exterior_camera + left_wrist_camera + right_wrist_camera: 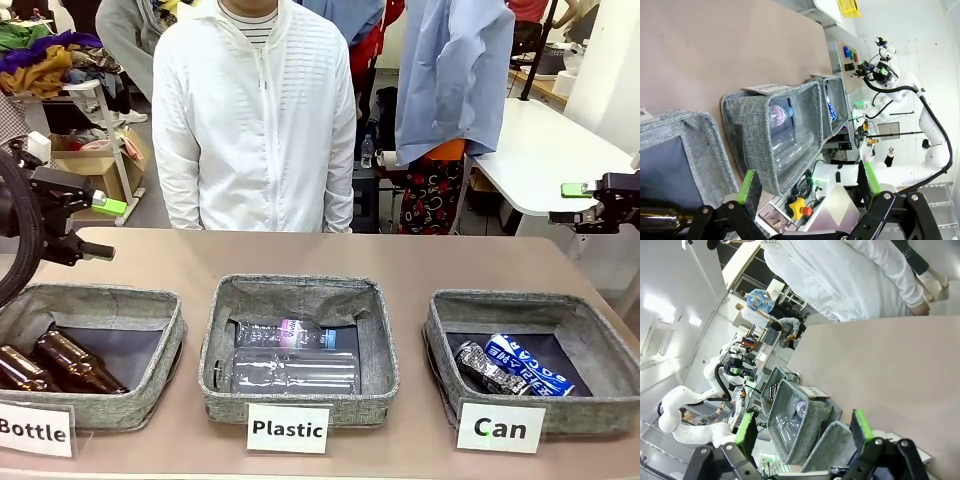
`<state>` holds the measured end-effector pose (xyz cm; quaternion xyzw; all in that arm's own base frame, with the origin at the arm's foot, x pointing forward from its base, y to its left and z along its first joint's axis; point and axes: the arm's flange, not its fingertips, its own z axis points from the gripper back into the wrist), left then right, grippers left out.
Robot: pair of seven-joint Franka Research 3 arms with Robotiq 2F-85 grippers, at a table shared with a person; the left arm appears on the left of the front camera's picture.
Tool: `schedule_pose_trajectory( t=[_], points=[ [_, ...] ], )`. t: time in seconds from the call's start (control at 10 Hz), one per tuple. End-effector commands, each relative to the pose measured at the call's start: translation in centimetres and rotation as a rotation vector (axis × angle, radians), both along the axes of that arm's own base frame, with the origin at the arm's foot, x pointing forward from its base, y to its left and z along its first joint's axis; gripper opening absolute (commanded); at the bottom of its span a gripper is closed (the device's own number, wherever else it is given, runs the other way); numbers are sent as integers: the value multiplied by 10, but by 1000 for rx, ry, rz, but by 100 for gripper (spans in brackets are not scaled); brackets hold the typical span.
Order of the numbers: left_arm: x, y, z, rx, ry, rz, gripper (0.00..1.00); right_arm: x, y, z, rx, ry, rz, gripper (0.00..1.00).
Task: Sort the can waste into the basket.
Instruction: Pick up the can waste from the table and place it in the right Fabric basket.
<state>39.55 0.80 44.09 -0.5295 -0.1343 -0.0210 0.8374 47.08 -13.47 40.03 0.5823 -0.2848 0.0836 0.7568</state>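
Note:
Both cans lie in the grey basket (pixel 441 322) behind the "Can" card (pixel 500 428) at the front right. The crushed silver-and-black can (pixel 478 366) sits left of the blue can (pixel 531 366) with white lettering. My right gripper (pixel 573 207) hovers open and empty above the table's far right edge, behind that basket. My left gripper (pixel 100 229) is open and empty at the far left, above the table behind the "Bottle" bin. In the left wrist view the open fingers (pixel 746 187) frame the bins, the blue can (pixel 830 111) far off. The right wrist view's gripper (pixel 804 432) is open over the basket (pixel 832 447).
The middle bin (pixel 300 300), labelled "Plastic", holds clear bottles (pixel 290 370). The left bin (pixel 95 300), labelled "Bottle", holds brown glass bottles (pixel 60 365). A person in a white jacket (pixel 255 120) stands at the far edge. Bare tabletop (pixel 400 262) runs behind the bins.

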Motion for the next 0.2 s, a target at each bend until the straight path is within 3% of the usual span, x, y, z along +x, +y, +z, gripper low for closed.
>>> schedule_pose_trajectory(
  t=[0.0,0.1],
  points=[
    [-3,1,0,11,3,1,100,-3,3,3,11,-9,-16,100],
    [-3,1,0,11,3,1,100,-3,3,3,11,-9,-16,100]
  ],
)
